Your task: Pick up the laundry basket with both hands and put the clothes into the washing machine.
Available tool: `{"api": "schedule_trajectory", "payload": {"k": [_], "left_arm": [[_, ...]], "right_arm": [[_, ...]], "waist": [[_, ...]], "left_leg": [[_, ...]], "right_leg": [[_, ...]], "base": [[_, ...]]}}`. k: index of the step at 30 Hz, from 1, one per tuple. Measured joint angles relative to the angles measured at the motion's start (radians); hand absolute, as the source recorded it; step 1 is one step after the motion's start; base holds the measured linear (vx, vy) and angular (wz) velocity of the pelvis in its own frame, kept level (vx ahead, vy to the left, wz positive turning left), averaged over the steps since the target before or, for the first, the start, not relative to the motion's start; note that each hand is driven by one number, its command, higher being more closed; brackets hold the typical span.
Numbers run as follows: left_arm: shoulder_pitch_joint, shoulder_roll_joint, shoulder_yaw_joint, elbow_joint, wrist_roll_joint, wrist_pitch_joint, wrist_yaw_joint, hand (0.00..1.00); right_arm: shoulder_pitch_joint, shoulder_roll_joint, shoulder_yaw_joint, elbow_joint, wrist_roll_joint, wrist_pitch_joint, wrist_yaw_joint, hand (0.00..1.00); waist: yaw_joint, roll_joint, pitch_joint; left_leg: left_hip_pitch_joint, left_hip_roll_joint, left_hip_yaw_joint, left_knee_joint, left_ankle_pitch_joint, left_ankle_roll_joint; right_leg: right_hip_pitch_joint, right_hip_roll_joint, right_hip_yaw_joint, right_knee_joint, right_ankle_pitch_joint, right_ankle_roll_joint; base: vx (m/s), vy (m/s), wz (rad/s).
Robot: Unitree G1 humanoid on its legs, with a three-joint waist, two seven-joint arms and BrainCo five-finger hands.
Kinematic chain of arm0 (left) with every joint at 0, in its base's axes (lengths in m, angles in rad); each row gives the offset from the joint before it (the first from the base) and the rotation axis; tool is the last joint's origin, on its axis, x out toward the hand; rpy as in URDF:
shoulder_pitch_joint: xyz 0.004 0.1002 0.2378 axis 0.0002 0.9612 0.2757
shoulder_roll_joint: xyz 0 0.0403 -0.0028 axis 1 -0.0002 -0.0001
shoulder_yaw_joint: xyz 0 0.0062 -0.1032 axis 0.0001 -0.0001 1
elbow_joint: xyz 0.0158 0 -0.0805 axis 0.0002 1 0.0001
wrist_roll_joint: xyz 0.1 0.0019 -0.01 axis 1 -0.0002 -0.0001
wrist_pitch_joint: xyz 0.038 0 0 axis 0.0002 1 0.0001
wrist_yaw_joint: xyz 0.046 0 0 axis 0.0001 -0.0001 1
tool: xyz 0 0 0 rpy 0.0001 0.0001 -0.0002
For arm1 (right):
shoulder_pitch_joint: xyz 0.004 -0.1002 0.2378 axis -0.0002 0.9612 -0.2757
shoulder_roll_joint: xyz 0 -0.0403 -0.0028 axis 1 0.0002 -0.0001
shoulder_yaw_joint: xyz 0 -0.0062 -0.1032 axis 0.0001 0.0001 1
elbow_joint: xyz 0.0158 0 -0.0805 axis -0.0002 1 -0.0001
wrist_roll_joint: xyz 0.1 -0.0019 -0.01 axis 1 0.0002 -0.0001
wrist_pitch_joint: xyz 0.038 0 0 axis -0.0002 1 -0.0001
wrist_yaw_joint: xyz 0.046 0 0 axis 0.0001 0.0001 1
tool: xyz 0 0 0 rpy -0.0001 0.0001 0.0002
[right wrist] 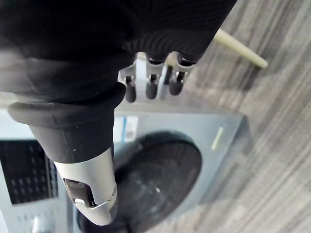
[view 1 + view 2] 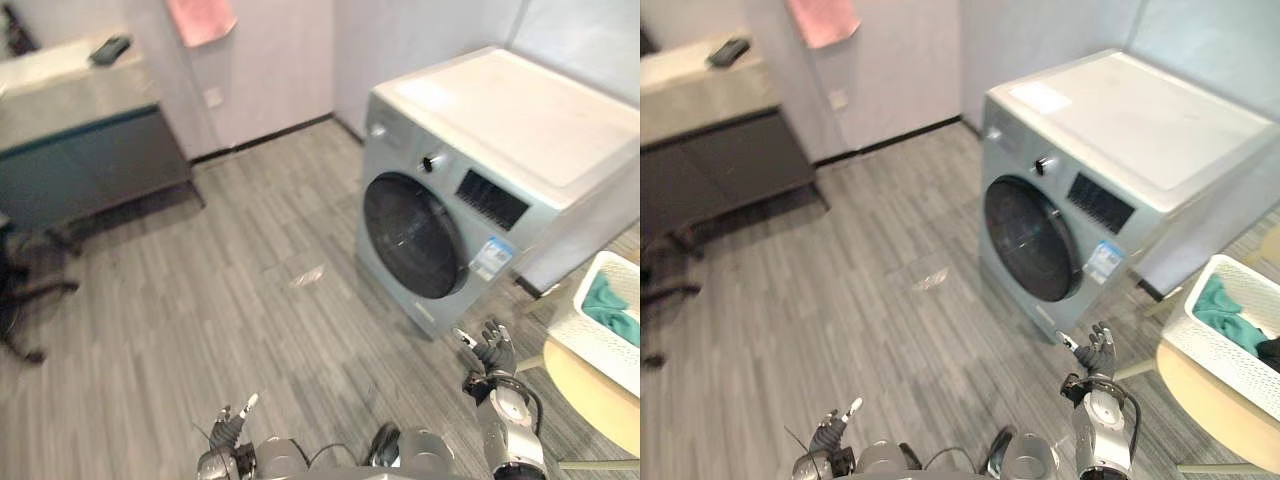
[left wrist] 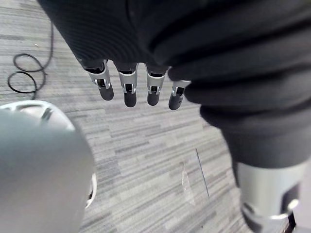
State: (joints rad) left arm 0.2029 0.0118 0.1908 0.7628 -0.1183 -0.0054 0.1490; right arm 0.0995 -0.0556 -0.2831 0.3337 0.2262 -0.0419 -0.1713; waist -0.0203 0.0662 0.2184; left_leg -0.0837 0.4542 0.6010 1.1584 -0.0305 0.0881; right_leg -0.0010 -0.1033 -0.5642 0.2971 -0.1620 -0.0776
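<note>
Front-loading washing machine [image 2: 470,190] in the corner of the room, white top, round dark door [image 2: 412,236] shut. Just to the right of the machine, a white laundry basket [image 2: 1215,360] sitting on a round tan table [image 2: 590,405], teal clothes [image 2: 1220,310] heaped inside with a darker piece next to them at the basket's far edge. Right hand [image 2: 490,352] raised in front of the machine's lower right corner, between the door and the basket, touching neither, fingers [image 1: 150,87] loosely spread and grasping nothing; the dark door visible past them in the right wrist view. Left hand [image 2: 230,428] well to the left of the machine, low over the grey plank floor [image 2: 250,300], fingers [image 3: 127,87] straight in a row and likewise empty. Basket untouched by either hand. Farther left of the machine, along the back wall, a pink towel [image 2: 200,18] hanging high, then a dark cabinet with a pale counter [image 2: 80,110], a small dark object [image 2: 110,48] lying on top.
</note>
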Motion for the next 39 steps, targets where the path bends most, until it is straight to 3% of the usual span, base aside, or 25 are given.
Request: {"api": "schedule_trajectory", "payload": {"k": [2, 4, 6, 8, 9, 10, 11, 12, 13, 15, 17, 19, 21, 24, 27, 30, 34, 39], "left_arm": [[-0.011, -0.001, 0.020, 0.002, -0.008, 0.000, 0.003, 0.00], [-0.005, -0.004, 0.052, 0.002, -0.009, -0.001, 0.003, 0.00], [0.009, -0.002, 0.056, -0.008, -0.010, -0.003, 0.004, 0.00], [0.017, -0.002, 0.056, -0.012, -0.007, -0.004, 0.003, 0.00], [0.026, -0.009, 0.056, -0.012, -0.007, -0.005, 0.003, 0.00], [0.036, -0.019, 0.057, -0.012, -0.006, -0.006, 0.003, 0.00], [0.051, -0.051, 0.060, 0.004, -0.006, -0.006, 0.004, 0.00], [0.051, -0.047, 0.064, 0.010, -0.006, -0.007, 0.004, 0.00], [0.049, -0.042, 0.071, 0.008, -0.005, -0.014, 0.004, 0.00], [0.040, -0.018, 0.088, 0.011, -0.005, -0.018, 0.005, 0.00], [0.039, -0.012, 0.086, 0.011, -0.005, -0.021, 0.006, 0.00], [0.041, -0.014, 0.080, 0.011, -0.004, -0.021, 0.006, 0.00], [0.024, -0.015, 0.041, -0.027, 0.001, -0.022, 0.008, 0.00], [-0.027, 0.000, -0.004, -0.082, 0.006, -0.049, 0.013, 0.00], [-0.050, 0.004, -0.016, -0.106, 0.007, -0.063, 0.032, 0.00], [-0.097, 0.002, -0.068, -0.107, 0.003, -0.071, 0.034, 0.00], [-0.097, 0.001, -0.071, -0.107, -0.009, -0.071, 0.050, 0.00], [-0.099, 0.000, -0.055, -0.108, -0.046, -0.072, 0.073, 0.00]], "right_arm": [[0.008, 0.007, -0.036, 0.000, 0.000, 0.002, 0.000, 0.00], [0.019, 0.006, -0.039, 0.001, -0.001, 0.006, -0.001, 0.00], [0.012, 0.004, -0.025, 0.001, -0.004, 0.006, 0.000, 0.00], [0.004, -0.010, 0.013, 0.002, -0.027, 0.006, 0.003, 0.00], [0.004, -0.028, 0.032, 0.000, -0.042, 0.005, 0.004, 0.00], [0.004, -0.040, 0.038, -0.005, -0.046, 0.005, 0.004, 0.00], [-0.012, -0.070, 0.054, -0.003, -0.063, 0.004, 0.003, 0.00], [-0.016, -0.055, 0.072, 0.002, -0.072, 0.009, 0.002, 0.00], [-0.017, -0.049, 0.090, 0.001, -0.082, 0.008, 0.004, 0.00], [-0.036, -0.044, 0.144, 0.000, -0.118, 0.008, 0.021, 0.00], [-0.071, -0.042, 0.182, 0.002, -0.163, 0.008, 0.027, 0.00], [-0.161, -0.041, 0.252, 0.026, -0.219, 0.008, 0.042, 0.00], [-0.301, -0.056, 0.328, 0.137, -0.280, 0.009, 0.043, 0.00], [-0.370, -0.101, 0.335, 0.196, -0.365, 0.023, 0.037, 0.00], [-0.419, -0.162, 0.334, 0.206, -0.417, 0.035, 0.013, 0.00], [-0.565, -0.270, 0.317, 0.275, -0.435, 0.054, -0.032, 0.00], [-0.677, -0.285, 0.310, 0.325, -0.466, 0.094, -0.051, 0.00], [-0.766, -0.282, 0.296, 0.364, -0.498, 0.139, -0.089, 0.00]], "waist": [[0.002, -0.019, 0.003], [0.007, -0.027, 0.007], [0.010, -0.029, 0.009], [0.011, -0.027, 0.009], [0.012, -0.014, 0.007], [0.013, 0.008, 0.000], [0.020, 0.073, -0.004], [0.024, 0.040, -0.005], [0.022, 0.021, -0.003], [0.029, -0.022, -0.004], [0.038, -0.025, -0.004], [0.039, -0.015, 0.000], [0.045, 0.016, 0.003], [0.065, 0.037, 0.016], [0.064, 0.048, 0.031], [0.060, 0.058, 0.091], [0.069, 0.061, 0.158], [0.091, 0.074, 0.192]], "left_leg": [[-0.046, 0.016, -0.009, 0.004, -0.087, -0.029], [-0.083, 0.017, -0.040, -0.081, -0.123, -0.056], [-0.107, -0.014, -0.107, -0.260, -0.143, -0.090], [-0.135, -0.101, -0.246, -0.534, -0.133, -0.119], [-0.117, -0.147, -0.339, -0.719, -0.096, -0.165], [-0.106, -0.158, -0.386, -0.812, -0.077, -0.193], [-0.083, -0.166, -0.469, -0.883, 0.020, -0.246], [-0.083, -0.198, -0.440, -0.848, -0.024, -0.232], [-0.085, -0.216, -0.429, -0.832, -0.042, -0.222], [-0.107, -0.266, -0.400, -0.726, -0.136, -0.193], [-0.106, -0.263, -0.360, -0.667, -0.187, -0.183], [-0.093, -0.256, -0.287, -0.627, -0.227, -0.161], [-0.083, -0.238, -0.236, -0.630, -0.229, -0.152], [-0.066, -0.231, -0.228, -0.636, -0.229, -0.151], [-0.063, -0.230, -0.245, -0.656, -0.228, -0.151], [-0.119, -0.244, -0.298, -0.701, -0.161, -0.148], [-0.143, -0.241, -0.320, -0.735, -0.104, -0.161], [-0.169, -0.230, -0.320, -0.767, -0.093, -0.167]], "right_leg": [[0.026, -0.002, 0.072, -0.044, 0.011, 0.017], [0.065, -0.008, 0.138, -0.090, 0.029, 0.046], [0.091, -0.024, 0.213, -0.118, 0.038, 0.063], [0.100, -0.065, 0.293, -0.134, 0.038, 0.113], [0.093, -0.082, 0.330, -0.133, 0.027, 0.150], [0.088, -0.079, 0.354, -0.132, 0.021, 0.172], [0.088, -0.068, 0.413, -0.127, 0.016, 0.230], [0.087, -0.105, 0.432, -0.121, 0.014, 0.247], [0.079, -0.122, 0.431, -0.111, 0.012, 0.250], [0.077, -0.180, 0.448, -0.113, 0.002, 0.270], [0.072, -0.197, 0.472, -0.119, 0.018, 0.296], [0.041, -0.221, 0.505, -0.115, 0.043, 0.317], [-0.018, -0.230, 0.411, -0.109, 0.118, 0.289], [-0.010, -0.233, 0.340, -0.125, 0.157, 0.271], [-0.002, -0.230, 0.287, -0.128, 0.158, 0.272], [-0.031, -0.232, 0.197, -0.122, 0.158, 0.272], [-0.058, -0.221, 0.150, -0.107, 0.157, 0.271], [-0.103, -0.213, 0.141, -0.106, 0.157, 0.271]], "base": [[0.39, 0.026, -1.15], [0.31, 0.104, -1.15], [0.26, 0.210, -1.08], [0.25, 0.383, -1.11], [0.19, 0.416, -0.96], [0.26, 0.621, -1.29], [0.24, 0.534, -1.11], [0.26, 0.500, -0.93], [0.17, 0.261, -0.42], [0.18, 0.302, -0.32], [0.19, 0.318, -0.62], [0.19, 0.268, -1.03], [0.13, 0.150, -0.98], [0.09, 0.045, -0.39], [0.07, -0.042, 0.08], [0.01, -0.122, 0.40], [-0.07, -0.103, 0.14], [-0.11, -0.057, -0.05]]}}
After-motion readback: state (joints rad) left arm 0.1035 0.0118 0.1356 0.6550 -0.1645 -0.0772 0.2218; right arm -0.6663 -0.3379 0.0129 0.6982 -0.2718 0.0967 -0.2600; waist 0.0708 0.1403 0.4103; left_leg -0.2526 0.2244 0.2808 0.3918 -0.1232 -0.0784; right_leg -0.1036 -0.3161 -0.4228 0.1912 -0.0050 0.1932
